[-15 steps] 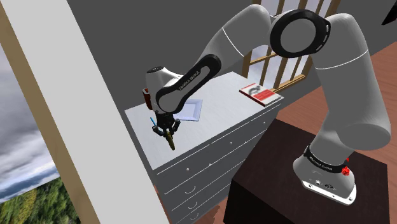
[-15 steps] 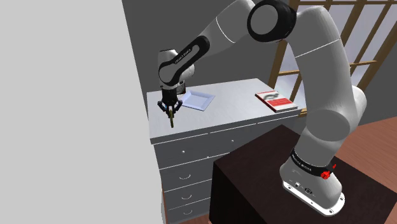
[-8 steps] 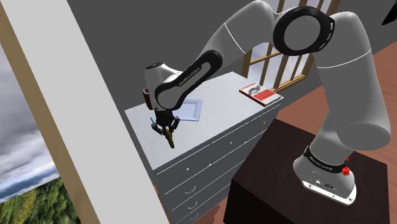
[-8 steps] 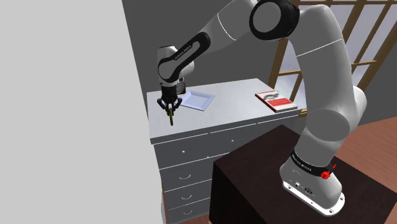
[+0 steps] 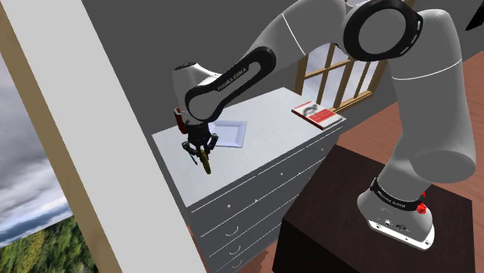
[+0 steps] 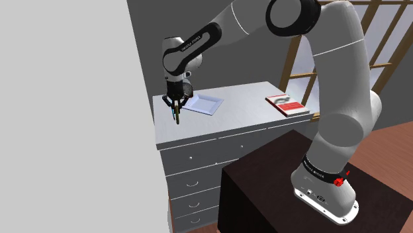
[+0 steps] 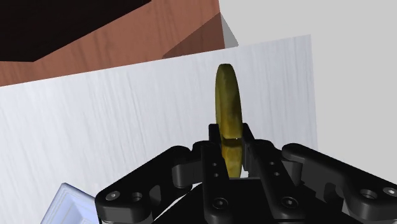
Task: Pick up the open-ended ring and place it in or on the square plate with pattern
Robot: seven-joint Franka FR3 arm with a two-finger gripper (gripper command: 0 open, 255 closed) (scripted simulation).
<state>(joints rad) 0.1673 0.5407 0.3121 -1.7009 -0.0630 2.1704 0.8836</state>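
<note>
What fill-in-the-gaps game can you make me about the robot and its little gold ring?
The gripper is shut on a golden ____.
The ring is not yet on the square plate, which has ____ on it.
The book lying on the dresser is white and ____.
Missing words: ring, nothing, red.

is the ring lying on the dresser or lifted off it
Lifted. The gold ring stands on edge, clasped in the gripper, and in the shoulder view it hangs below the hand, above the dresser top.
</note>
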